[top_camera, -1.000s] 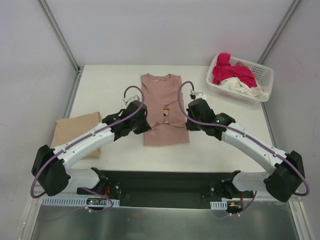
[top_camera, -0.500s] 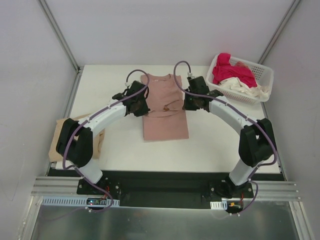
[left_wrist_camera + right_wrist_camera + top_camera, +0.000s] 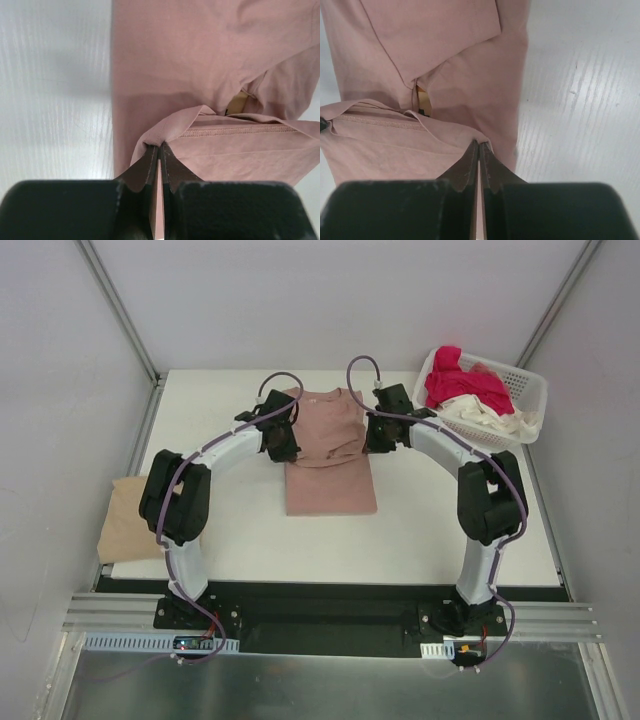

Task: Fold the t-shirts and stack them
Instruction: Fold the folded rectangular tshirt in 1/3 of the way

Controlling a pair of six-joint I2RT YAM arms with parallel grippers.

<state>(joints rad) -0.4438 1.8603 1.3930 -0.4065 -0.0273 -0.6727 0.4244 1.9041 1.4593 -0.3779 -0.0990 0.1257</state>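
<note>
The dusty pink t-shirt (image 3: 330,465) lies in the middle of the table, its bottom half folded up toward the collar. My left gripper (image 3: 283,445) is shut on the hem's left corner (image 3: 159,142). My right gripper (image 3: 373,437) is shut on the hem's right corner (image 3: 479,141). Both hold the hem above the shirt's upper part. A folded tan t-shirt (image 3: 135,515) lies at the table's left near edge. Magenta-red (image 3: 460,385) and cream (image 3: 490,418) t-shirts lie in the basket.
A white latticed plastic basket (image 3: 528,390) stands at the far right corner. Grey walls and metal posts close in the table at the back and sides. The table's near edge lies just behind the arm bases.
Both grippers have carried the pink shirt's hem from the near part of the table away toward the collar, folding the shirt over itself. The arms are now stretched far out.
</note>
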